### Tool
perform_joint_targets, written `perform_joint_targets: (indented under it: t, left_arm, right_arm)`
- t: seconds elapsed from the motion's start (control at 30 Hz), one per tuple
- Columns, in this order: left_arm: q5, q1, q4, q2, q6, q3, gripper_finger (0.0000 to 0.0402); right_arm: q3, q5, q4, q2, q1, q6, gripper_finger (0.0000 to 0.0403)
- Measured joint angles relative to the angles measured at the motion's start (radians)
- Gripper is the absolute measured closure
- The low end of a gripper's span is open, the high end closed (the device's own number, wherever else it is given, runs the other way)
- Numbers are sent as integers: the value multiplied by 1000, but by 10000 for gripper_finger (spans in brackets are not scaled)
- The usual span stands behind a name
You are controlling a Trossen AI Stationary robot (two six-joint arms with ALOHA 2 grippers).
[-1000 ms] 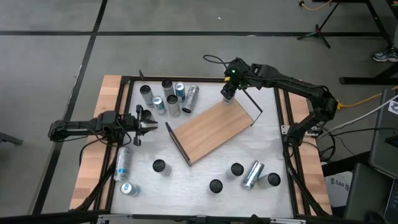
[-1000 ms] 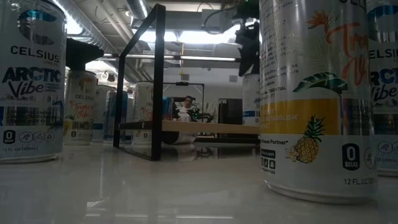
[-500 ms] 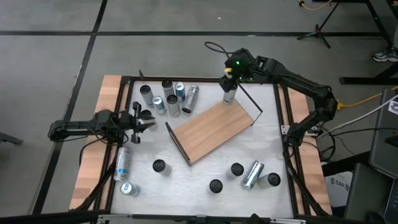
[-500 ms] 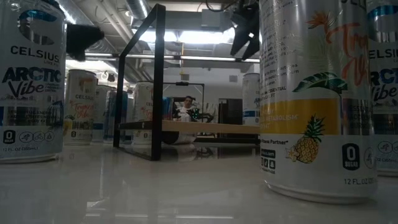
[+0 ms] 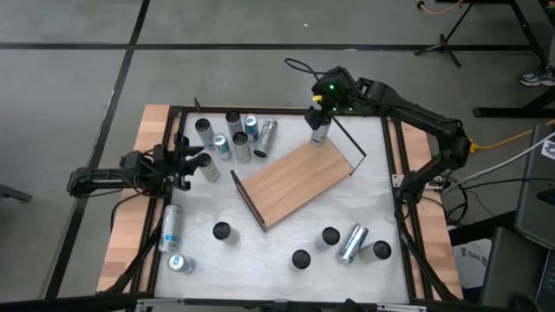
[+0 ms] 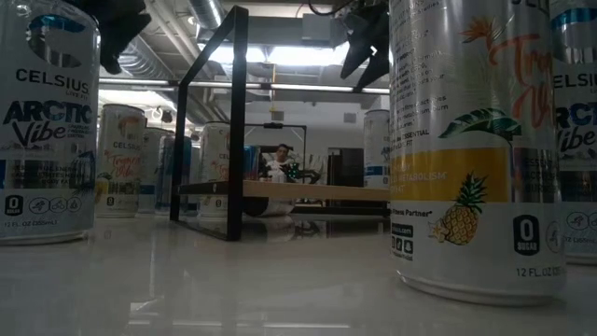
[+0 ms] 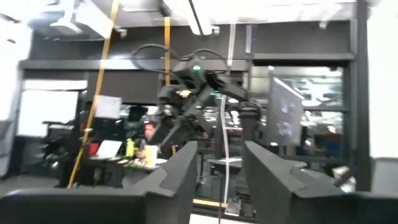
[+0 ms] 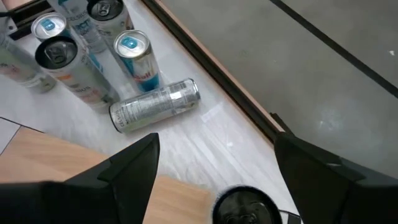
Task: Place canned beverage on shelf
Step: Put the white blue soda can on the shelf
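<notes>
Now pulled left gripper (image 5: 186,161) back leftward, fingers apart and empty, and lifted right gripper (image 5: 321,109), spread wide, clear of the can (image 5: 319,133), left upright at the shelf's (image 5: 290,182) far corner, so placement seemingly done.

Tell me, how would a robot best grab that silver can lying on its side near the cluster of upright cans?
Probably from straight above, closing across the middle of the silver can. Its round sides are exposed there, while upright cans crowd one end.
</notes>
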Motion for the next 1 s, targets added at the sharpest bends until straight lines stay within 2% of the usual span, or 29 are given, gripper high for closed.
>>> perform_joint_targets:
  t: [0.13, 0.3, 0.43, 0.63, 0.87, 1.0]
  left_arm:
    - [-70, 0, 0, 4, -31, 0, 223]
    - [-80, 1, 0, 5, -57, 0, 165]
    - [-99, 1, 0, 5, -56, 0, 136]
    - [-163, 1, 0, 5, -56, 0, 119]
    - [-197, 1, 1, 5, -55, 0, 118]
    - [-257, 1, 21, 5, -55, 1, 118]
  right_arm:
    - [0, -1, 0, 0, 0, 0, 95]
    - [0, -1, 0, 0, 0, 0, 95]
    - [0, -1, 0, 0, 0, 0, 95]
    - [0, -1, 2, 0, 0, 0, 95]
    - [0, -1, 2, 0, 0, 0, 95]
    - [0, -1, 2, 0, 0, 0, 95]
